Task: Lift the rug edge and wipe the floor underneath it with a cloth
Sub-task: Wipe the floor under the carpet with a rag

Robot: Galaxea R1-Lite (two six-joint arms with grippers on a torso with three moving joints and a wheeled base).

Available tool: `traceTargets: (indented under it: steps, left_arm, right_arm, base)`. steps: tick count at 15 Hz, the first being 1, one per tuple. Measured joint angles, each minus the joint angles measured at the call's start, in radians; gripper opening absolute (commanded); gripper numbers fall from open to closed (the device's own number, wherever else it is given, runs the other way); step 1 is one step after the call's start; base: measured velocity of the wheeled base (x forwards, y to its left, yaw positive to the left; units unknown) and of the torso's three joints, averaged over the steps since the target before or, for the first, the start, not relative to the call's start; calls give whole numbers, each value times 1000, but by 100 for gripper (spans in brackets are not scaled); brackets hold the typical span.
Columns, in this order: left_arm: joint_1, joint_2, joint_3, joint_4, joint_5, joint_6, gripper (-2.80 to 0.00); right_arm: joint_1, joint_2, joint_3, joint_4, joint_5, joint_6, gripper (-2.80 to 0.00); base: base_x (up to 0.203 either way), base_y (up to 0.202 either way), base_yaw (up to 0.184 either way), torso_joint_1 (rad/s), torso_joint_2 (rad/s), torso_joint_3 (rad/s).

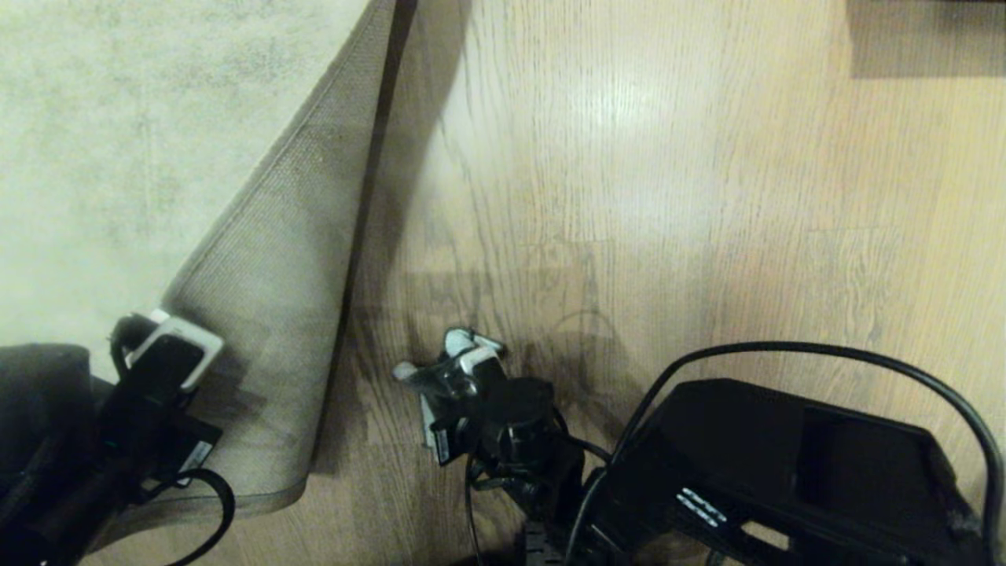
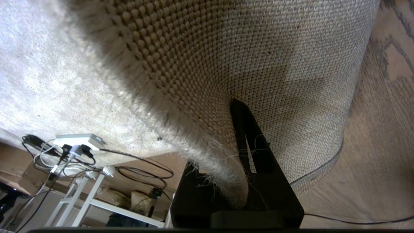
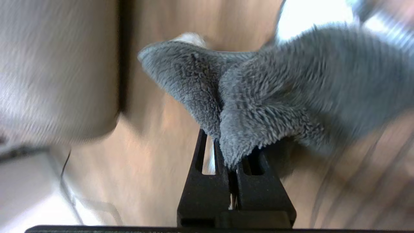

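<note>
Floor [image 1: 629,157]: light wood planks, sheen at far centre, bare strip exposed right of folded rug. Rug edge [image 1: 275,259]: corner lifted and folded back toward left, tan woven backing facing up, near left. Left gripper [image 2: 237,181]: near left, fingers clamped on rug edge. Right gripper [image 3: 231,174]: near centre, just right of fold, low by floor, fingers pinched narrow on cloth [image 3: 258,97]. Cloth: grey, fluffy, bunched beyond fingertips.

You see the rug edge [image 2: 207,152] with short fuzzy pile over coarse woven backing, the floor [image 1: 668,196] in slightly glossy wood-grain, and the cloth [image 3: 258,97] fluffy.
</note>
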Motion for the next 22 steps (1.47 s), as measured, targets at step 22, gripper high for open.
traceTargets:
  steps: [22]
  left_arm:
    - [-5,-11,29,1,0,1,-280]
  right_arm:
    - [-147,-183,-90,217,4,-16,-280]
  base:
    - [0,0,0,0,0,0]
